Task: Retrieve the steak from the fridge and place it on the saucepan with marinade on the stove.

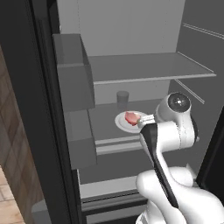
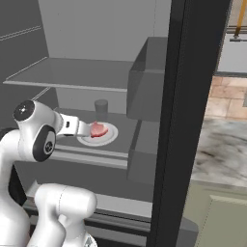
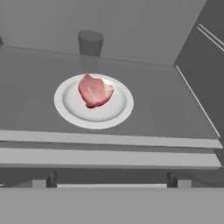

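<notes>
**Steak being approached inside the open fridge**

The grey interior of the fridge [image 1: 131, 26] is being faced, its black door frame standing open at the side and its shelves lit evenly. On the middle shelf [image 3: 166, 113] a round white plate [image 3: 70, 109] is resting, and the steak [image 3: 95, 90], a small pink-red lump, is lying on that plate, slightly towards its far side. Behind the plate, near the back wall, a small grey cup [image 3: 90, 42] is standing upright; whether anything is in it cannot be told. Nothing else is being carried by the plate.

The retrieval step is judged to be in hand: the gripper [image 2: 86, 129] is being held at the near rim of the plate, level with the shelf, with its jaws spread fully and nothing held between them. The steak is not yet being touched.

For the next move, the gripper is likely to need advancing over the plate until the jaws are standing either side of the steak, then closing on it, with care that the plate is not being pushed towards the cup.
</notes>
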Tool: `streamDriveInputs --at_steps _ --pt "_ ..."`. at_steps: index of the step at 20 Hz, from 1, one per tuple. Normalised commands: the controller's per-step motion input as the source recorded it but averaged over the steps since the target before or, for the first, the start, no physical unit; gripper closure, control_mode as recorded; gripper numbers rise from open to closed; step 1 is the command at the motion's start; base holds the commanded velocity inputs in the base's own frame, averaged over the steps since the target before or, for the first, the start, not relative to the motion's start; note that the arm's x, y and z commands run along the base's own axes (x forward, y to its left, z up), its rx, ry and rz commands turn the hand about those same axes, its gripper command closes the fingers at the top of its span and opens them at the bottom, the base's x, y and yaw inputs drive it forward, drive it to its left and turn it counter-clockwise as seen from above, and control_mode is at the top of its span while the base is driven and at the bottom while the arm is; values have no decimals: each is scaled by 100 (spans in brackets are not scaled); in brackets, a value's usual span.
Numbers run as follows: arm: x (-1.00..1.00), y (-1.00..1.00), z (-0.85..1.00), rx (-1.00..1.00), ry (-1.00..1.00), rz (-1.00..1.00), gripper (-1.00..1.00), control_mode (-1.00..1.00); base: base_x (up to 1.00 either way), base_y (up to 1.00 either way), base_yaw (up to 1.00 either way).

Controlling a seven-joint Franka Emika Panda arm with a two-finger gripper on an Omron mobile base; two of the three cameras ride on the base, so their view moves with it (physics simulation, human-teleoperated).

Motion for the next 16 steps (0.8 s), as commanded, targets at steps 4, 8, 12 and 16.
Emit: streamDriveInputs --at_steps 4,8,12,16 --pt "34 5 -10 0 1 -1 -100 -100 0 0 0" --pt "32 8 -16 0 0 0 -100 -100 0 0 0" --pt "21 11 -9 0 5 0 -100 -100 0 0 0" --pt "16 16 -25 0 4 0 -100 -100 0 0 0"
